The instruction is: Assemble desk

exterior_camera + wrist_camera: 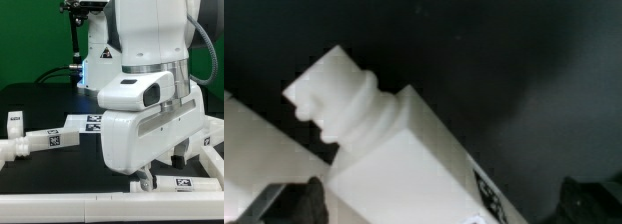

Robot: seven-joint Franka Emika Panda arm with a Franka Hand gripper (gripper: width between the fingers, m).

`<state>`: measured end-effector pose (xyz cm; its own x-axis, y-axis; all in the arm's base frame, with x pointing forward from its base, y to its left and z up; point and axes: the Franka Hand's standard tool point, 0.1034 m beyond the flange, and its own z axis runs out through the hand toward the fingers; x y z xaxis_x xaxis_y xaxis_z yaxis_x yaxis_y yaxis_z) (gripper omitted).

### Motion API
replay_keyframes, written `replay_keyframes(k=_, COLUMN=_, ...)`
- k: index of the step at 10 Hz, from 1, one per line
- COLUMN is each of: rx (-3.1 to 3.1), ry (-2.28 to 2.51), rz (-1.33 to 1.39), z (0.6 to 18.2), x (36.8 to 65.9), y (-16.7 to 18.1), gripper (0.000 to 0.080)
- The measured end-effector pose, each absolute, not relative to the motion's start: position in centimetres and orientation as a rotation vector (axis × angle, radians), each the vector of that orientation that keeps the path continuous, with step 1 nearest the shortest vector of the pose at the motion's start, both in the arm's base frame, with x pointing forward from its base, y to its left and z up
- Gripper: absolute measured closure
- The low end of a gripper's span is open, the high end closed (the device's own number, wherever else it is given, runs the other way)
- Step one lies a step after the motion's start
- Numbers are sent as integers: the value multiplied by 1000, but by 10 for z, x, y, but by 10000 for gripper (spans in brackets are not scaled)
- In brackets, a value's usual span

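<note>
Two wide-open, empty fingers (295,205) of my gripper (446,208) flank the white plastic square-post leg (393,150); closing off-centre could twist it, I reckon.

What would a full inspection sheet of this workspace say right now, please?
Surface: black table, bare between the parts.
Job's things: tagged legs lie loose at the exterior view's left; a threaded leg sits between the pincer's fingers.
Clutter: nothing seen.
Grippers: pincer open, straddling the threaded leg.
Cables: dark cable crosses the backdrop.
Surroundings: green backdrop; white robot body hides much of the table.
</note>
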<state>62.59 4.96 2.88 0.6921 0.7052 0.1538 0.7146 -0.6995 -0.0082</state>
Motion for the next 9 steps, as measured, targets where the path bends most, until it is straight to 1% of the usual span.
replay_keyframes(k=1, rx=-2829, ry=-1186, rz=-216, z=28, x=626, y=50, gripper=151)
replay_keyframes(k=3, rx=-2827, ry=-1182, rz=-208, z=21, x=621, y=52, gripper=151)
replay_keyframes(k=6, rx=-2828, ry=-1179, rz=-206, z=20, x=621, y=52, gripper=163)
replay_keyframes(k=7, rx=-2828, ry=-1179, rz=-206, z=20, x=621, y=52, gripper=342)
replay_keyframes(k=8, rx=-2819, ry=-1196, rz=-190, z=20, x=618, y=52, gripper=440)
replay_keyframes(k=9, rx=-2819, ry=-1196, rz=-189, z=20, x=618, y=52, gripper=440)
